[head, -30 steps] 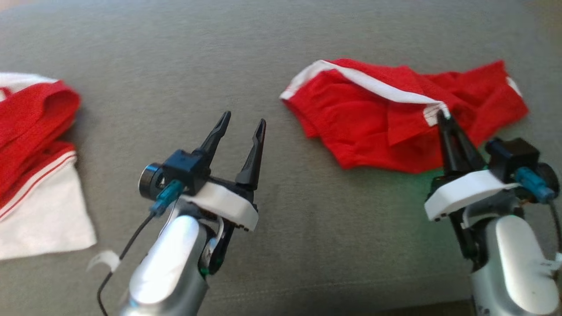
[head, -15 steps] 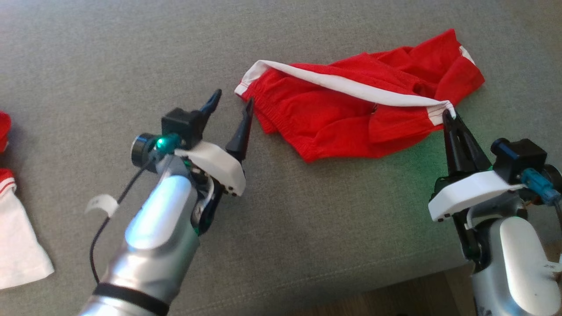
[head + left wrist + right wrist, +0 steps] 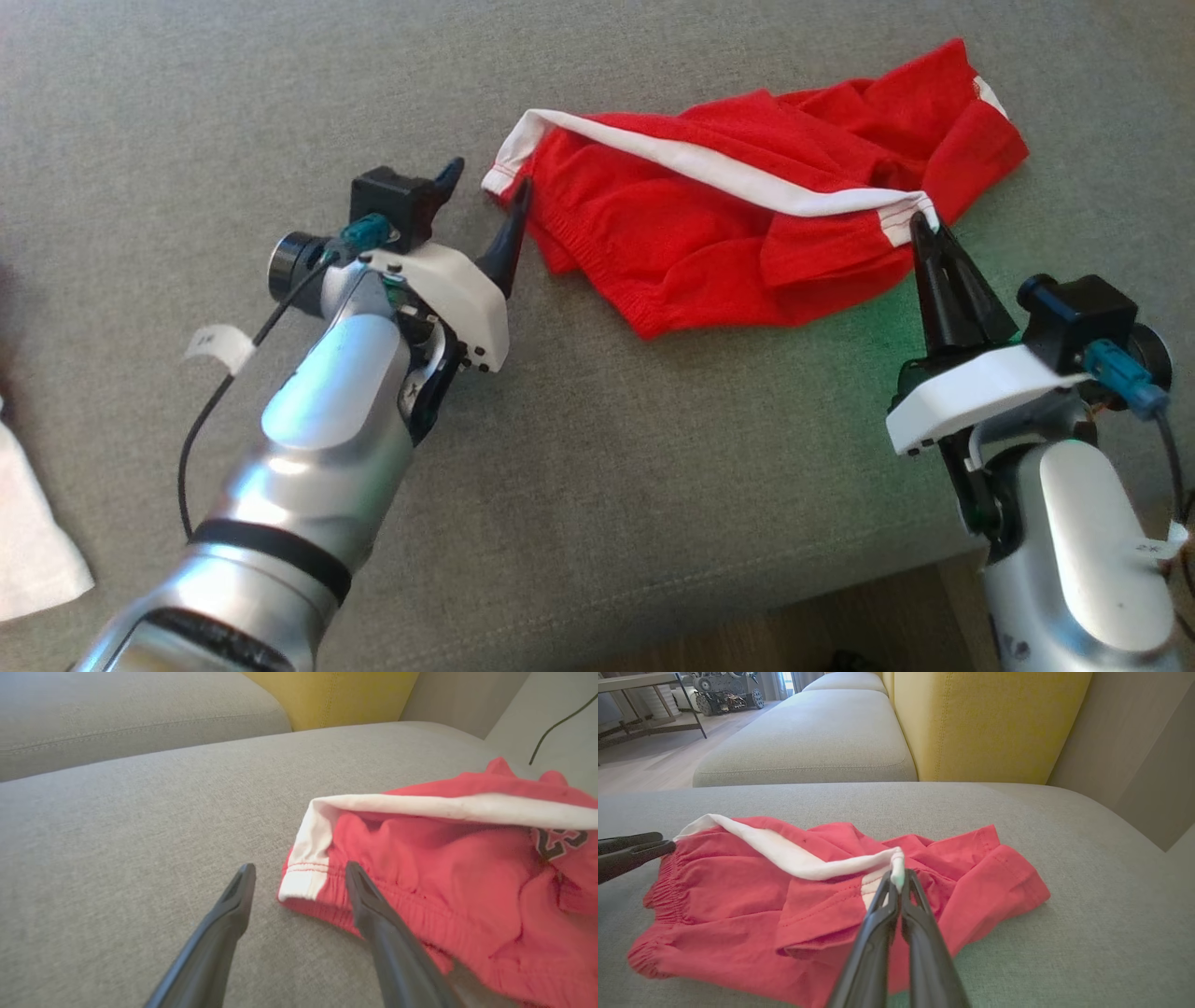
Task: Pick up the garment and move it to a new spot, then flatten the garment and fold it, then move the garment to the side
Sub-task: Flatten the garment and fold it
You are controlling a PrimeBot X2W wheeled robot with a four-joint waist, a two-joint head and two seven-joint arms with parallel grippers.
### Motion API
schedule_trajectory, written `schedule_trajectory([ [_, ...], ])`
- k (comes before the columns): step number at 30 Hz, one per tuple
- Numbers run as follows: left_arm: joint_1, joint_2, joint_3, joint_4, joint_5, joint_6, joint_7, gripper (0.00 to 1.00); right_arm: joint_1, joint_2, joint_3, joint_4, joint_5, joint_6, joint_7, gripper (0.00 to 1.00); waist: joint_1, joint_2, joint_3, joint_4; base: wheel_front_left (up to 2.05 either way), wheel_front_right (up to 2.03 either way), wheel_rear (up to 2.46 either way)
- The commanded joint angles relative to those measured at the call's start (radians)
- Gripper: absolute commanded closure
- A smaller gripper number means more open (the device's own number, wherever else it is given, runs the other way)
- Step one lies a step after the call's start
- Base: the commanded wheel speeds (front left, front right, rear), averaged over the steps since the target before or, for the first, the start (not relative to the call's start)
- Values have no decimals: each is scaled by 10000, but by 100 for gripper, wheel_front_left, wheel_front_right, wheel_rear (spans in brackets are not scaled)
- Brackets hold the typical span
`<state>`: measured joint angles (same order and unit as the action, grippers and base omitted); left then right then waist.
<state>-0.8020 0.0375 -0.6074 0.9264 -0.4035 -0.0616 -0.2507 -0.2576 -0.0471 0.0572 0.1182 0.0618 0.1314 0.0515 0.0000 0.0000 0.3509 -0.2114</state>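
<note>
Garment (image 3: 467, 896) corner between left tool (image 3: 299, 870) (spread).

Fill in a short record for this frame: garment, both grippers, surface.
garment: red shorts, crumpled, with a white stripe stretched along the top
surface: grey sofa cushion
left gripper: open, the stripe's waistband corner between its jaws
right gripper: shut on the stripe's other end
fold: not yet done

Red garment (image 3: 709, 243), white stripe (image 3: 719, 173)

Grey sofa (image 3: 803, 746), yellow cushion (image 3: 990, 723)
</note>
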Motion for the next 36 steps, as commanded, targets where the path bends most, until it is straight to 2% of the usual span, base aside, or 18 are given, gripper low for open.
schedule_trajectory([
  [1,-461,127,159,-196,-62,-9,-19,0,-223,-31,223,-284,47,-7,-84,100,0,0,14,-11,0,0,0],
  [15,-1154,127,-1127,1103,-803,317,46,0,-339,-31,407,-114,86,-7,-216,100,0,0,112,-217,0,0,0],
  [16,-1172,127,-1188,1138,-861,320,38,15,-335,-31,405,-101,88,-7,-224,100,0,0,106,-216,0,0,0],
  [17,-1189,127,-1245,1166,-924,323,29,62,-329,-31,404,-87,90,-7,-232,100,0,0,102,-211,0,0,0],
  [18,-1206,127,-1294,1170,-982,329,14,92,-322,-31,401,-75,89,-7,-243,100,0,0,98,-199,0,0,0],
  [19,-1222,127,-1345,1154,-1021,337,-7,100,-317,-31,394,-63,88,-7,-253,100,0,0,93,-180,0,0,0],
  [25,-1203,127,-1540,773,-1152,489,-98,100,-337,-31,260,53,25,-7,-306,100,0,0,-65,102,0,0,0],
  [30,-1058,158,-1218,-241,-863,838,-107,100,-698,-50,6,92,-301,-7,-372,100,0,0,-372,498,0,0,0],
  [36,-684,459,-553,-1701,-302,1002,-109,100,-1744,-874,-154,362,-315,-7,-422,100,0,0,-1121,1048,0,0,0],
])
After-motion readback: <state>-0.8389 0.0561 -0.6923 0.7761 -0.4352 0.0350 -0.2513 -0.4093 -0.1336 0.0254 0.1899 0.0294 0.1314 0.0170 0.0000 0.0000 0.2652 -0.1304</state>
